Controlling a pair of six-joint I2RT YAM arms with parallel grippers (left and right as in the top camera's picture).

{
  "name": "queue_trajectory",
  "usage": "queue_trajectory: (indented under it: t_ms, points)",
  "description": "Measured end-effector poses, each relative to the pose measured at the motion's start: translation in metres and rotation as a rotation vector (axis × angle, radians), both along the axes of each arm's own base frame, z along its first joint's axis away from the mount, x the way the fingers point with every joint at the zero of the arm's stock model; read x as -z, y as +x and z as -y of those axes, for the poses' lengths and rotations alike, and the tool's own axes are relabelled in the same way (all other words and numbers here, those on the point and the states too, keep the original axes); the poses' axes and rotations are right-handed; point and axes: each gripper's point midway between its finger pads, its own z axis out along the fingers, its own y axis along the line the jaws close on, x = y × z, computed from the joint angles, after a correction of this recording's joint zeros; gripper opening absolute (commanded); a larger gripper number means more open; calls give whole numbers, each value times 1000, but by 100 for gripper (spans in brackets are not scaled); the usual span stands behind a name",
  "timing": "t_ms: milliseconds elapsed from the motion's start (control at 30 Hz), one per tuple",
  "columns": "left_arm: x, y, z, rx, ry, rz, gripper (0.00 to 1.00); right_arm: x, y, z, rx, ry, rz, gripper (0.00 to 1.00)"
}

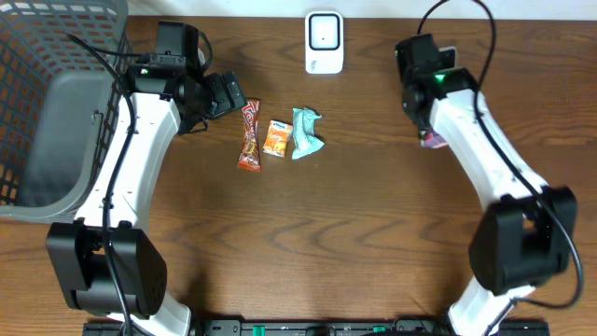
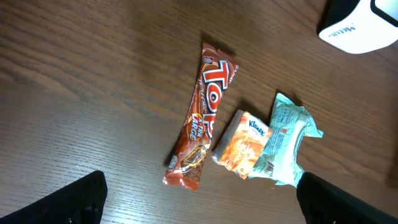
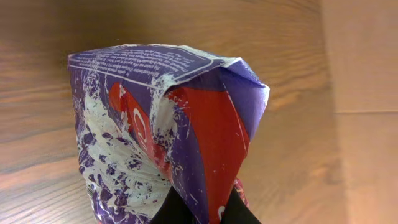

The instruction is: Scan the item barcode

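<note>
Purple packet (image 3: 155, 124) is clamped in our closed right hand (image 3: 198, 210), above the desk's (image 1: 373, 233) right side. Leftmost, our left hand (image 1: 227, 94) hangs open by the candy bar (image 1: 249, 135). The scanner (image 1: 324, 42) stands left of the packet, nearer our right arm.

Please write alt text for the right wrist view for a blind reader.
A crinkled purple and red packet fills the view, pinched at its lower edge by the right end effector, with a brown wooden table behind it.
</note>
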Motion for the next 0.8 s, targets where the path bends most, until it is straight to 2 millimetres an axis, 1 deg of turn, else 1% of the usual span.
queue_trajectory:
  t_ms: [33, 133, 200, 233, 267, 300, 333, 433, 533, 567, 633, 700, 800]
  points:
    - [0, 0, 0, 0, 0, 0, 98, 6, 0, 2, 10, -19, -11, 3]
    - [0, 0, 0, 0, 0, 0, 98, 24, 2, 2, 26, -34, -34, 20]
    - [0, 0, 0, 0, 0, 0, 98, 33, 5, -8, 13, -12, -35, 22]
    - [0, 0, 0, 0, 0, 0, 98, 35, 8, -16, -3, 9, -28, 24]
    - [0, 0, 0, 0, 0, 0, 98, 37, 12, -26, -21, 37, -13, 29]
    - [0, 0, 0, 0, 0, 0, 98, 38, 16, -40, -50, 67, 4, 38]
    - [0, 0, 0, 0, 0, 0, 97, 38, 18, -49, -62, 86, 17, 40]
    - [0, 0, 0, 0, 0, 0, 98, 37, 22, -87, -138, 155, 34, 48]
    - [0, 0, 0, 0, 0, 0, 98, 22, 29, -127, -215, 224, 74, 56]
    - [0, 0, 0, 0, 0, 0, 98, 14, 31, -139, -238, 244, 89, 56]
    - [0, 0, 0, 0, 0, 0, 98, -1, 36, -154, -267, 273, 114, 56]
    - [0, 0, 0, 0, 0, 0, 98, -16, 38, -159, -277, 290, 127, 55]
    - [0, 0, 0, 0, 0, 0, 98, -32, 41, -150, -258, 293, 129, 49]
